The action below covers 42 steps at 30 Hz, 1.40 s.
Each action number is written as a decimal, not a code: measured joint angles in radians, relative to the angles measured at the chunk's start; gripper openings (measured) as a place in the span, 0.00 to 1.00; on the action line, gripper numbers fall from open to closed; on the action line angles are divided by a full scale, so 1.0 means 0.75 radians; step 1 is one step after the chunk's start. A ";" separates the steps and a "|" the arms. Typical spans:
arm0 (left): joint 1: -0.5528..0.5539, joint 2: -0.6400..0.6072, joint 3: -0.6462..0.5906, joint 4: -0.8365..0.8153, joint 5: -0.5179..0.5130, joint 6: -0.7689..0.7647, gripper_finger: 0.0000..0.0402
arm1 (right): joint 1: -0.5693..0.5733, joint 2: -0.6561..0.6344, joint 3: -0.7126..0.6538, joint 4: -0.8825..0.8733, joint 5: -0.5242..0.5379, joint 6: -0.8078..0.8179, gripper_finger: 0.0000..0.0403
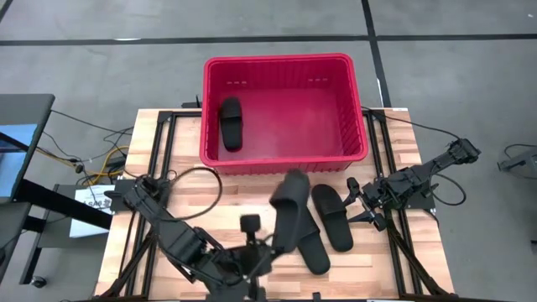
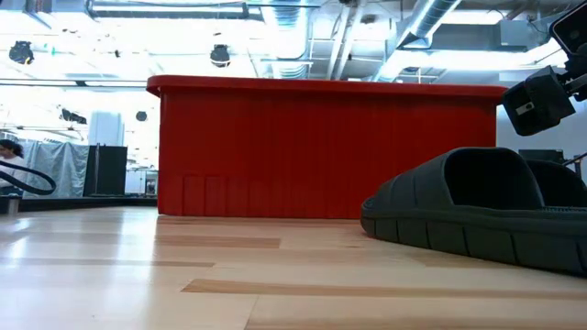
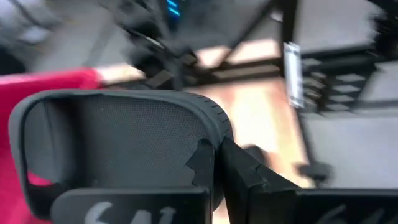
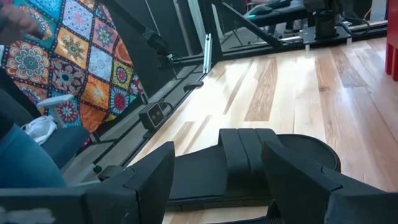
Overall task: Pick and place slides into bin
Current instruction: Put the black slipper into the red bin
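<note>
Left end effector (image 1: 270,245) clamps a raised slide (image 1: 289,197); right end effector (image 1: 362,204) gapes at 3 o'clock. We count one slide binned (image 1: 230,122) in the bin (image 1: 285,63), two on the bench (image 1: 403,143).

From table level, the red bin (image 2: 330,151) pretty much fills the middle, its ribbed wall standing on the light wood surface (image 2: 138,275). On the right, a black slide (image 2: 477,220) lies close to the lens with its wide strap arching up. A dark piece of robot arm (image 2: 541,96) pokes in at the upper right, above the slide. Ceiling ducts and lights are behind.
</note>
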 joint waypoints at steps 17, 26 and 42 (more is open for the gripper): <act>0.229 -0.184 0.001 -0.118 -0.282 0.355 0.00 | 0.000 -0.001 0.000 0.001 0.000 0.000 0.58; 0.493 -0.283 0.001 -0.304 0.019 0.507 0.00 | 0.000 -0.001 0.000 0.001 0.000 0.000 0.58; 1.005 -0.397 0.001 -0.530 0.564 0.811 0.00 | 0.000 0.000 0.000 0.000 0.000 0.000 0.58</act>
